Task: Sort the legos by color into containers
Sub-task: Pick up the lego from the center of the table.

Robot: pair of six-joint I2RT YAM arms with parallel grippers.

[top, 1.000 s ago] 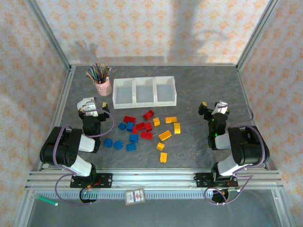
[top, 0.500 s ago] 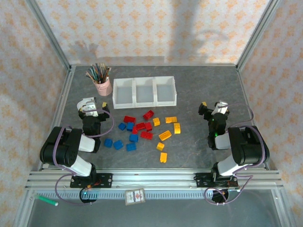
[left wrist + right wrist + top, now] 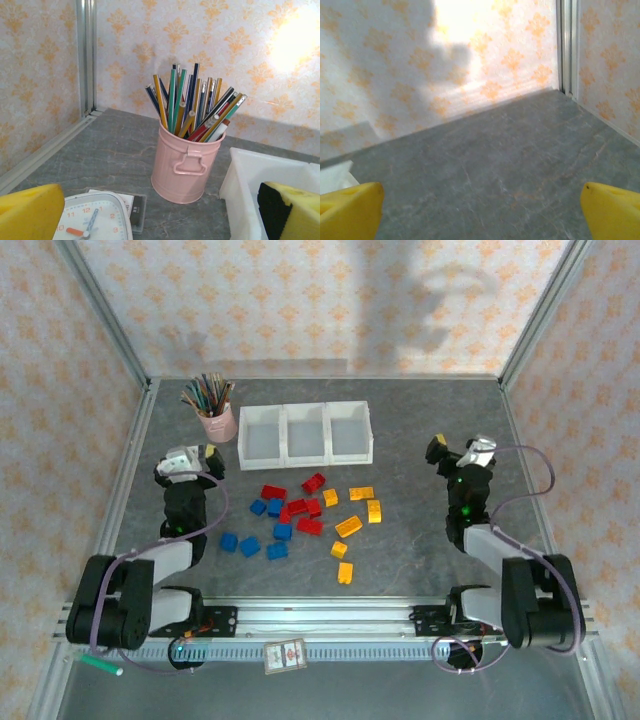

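The legos lie scattered mid-table in the top view: red ones (image 3: 299,506), blue ones (image 3: 262,536) to the left and yellow-orange ones (image 3: 352,521) to the right. Behind them stand the three joined white containers (image 3: 305,432), whose corner (image 3: 248,186) also shows in the left wrist view. My left gripper (image 3: 188,458) (image 3: 162,220) hovers left of the pile, open, with nothing between its yellow fingers (image 3: 29,214). On the other side of the pile my right gripper (image 3: 462,448) (image 3: 480,215) stands open over bare table, yellow fingertips (image 3: 612,210) wide apart.
A pink cup of pencils (image 3: 214,412) (image 3: 187,162) stands left of the containers, just ahead of my left gripper. A small white clock (image 3: 92,220) lies below that gripper. Metal frame posts and patterned walls enclose the table (image 3: 420,550).
Both arms have unfolded from their hunched pose, and both grippers have shifted slightly toward the far side. The legos and containers have not moved.
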